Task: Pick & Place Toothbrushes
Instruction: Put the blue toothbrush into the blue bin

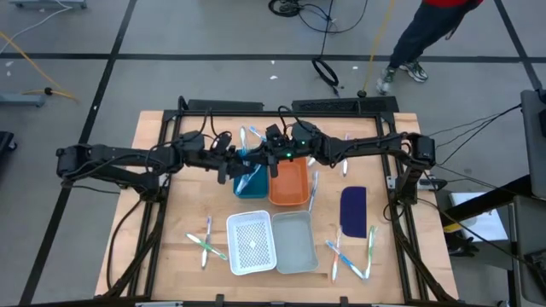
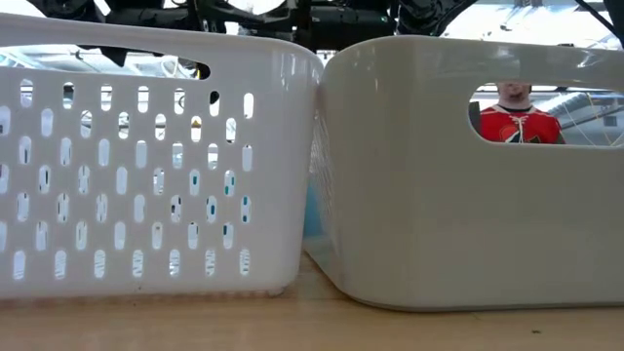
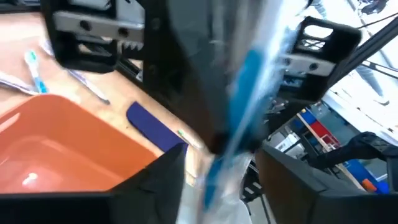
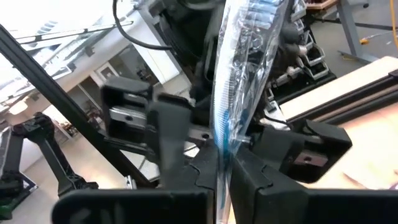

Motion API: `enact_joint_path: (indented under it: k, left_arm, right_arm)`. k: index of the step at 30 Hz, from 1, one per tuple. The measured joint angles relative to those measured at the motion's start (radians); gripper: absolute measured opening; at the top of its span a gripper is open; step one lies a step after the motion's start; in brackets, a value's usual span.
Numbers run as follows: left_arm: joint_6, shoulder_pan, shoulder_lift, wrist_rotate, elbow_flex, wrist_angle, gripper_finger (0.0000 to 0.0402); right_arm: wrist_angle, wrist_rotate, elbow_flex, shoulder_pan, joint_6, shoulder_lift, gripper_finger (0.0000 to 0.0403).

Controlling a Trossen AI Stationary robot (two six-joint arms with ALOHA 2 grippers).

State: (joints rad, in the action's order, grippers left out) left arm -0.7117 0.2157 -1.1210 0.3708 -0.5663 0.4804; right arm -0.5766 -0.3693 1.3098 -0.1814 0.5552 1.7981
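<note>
Both of your arms meet over the far middle of the table, above the blue bin (image 1: 251,182) and the orange bin (image 1: 289,183). Your right gripper (image 4: 225,163) is clamped on a blue toothbrush in clear wrap (image 4: 239,68), which stands up between its fingers and rises past them toward the left gripper. Your left gripper (image 3: 214,163) has the same wrapped blue toothbrush (image 3: 239,106) running between its two dark fingers, but they are not yet closed on it. Beside that gripper you see the orange bin and, beyond it, the dark blue flat piece (image 3: 155,126). Other toothbrushes lie well apart from both grippers: a pair (image 1: 206,243) beside the white perforated basket (image 1: 252,243), more (image 1: 354,252) beside the grey bin (image 1: 295,243).
</note>
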Motion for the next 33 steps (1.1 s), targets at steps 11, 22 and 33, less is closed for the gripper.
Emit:
enact_joint_path:
  k: [11, 22, 33]
  left_arm:
    - [-0.023, 0.0, 0.001, 0.032, 0.0, -0.029, 0.0012]
    - [-0.061, -0.001, 0.001, 0.051, 0.0, -0.045, 0.0007]
    - [-0.054, -0.025, 0.036, 0.048, 0.0, -0.255, 0.0007]
  right_arm:
    - [0.007, -0.029, 0.0, -0.001, 0.008, 0.0, 0.0019]
    - [0.105, -0.113, -0.001, -0.009, 0.028, 0.0, 0.0107]
    - [0.162, -0.16, -0.001, -0.021, 0.011, -0.011, 0.0165]
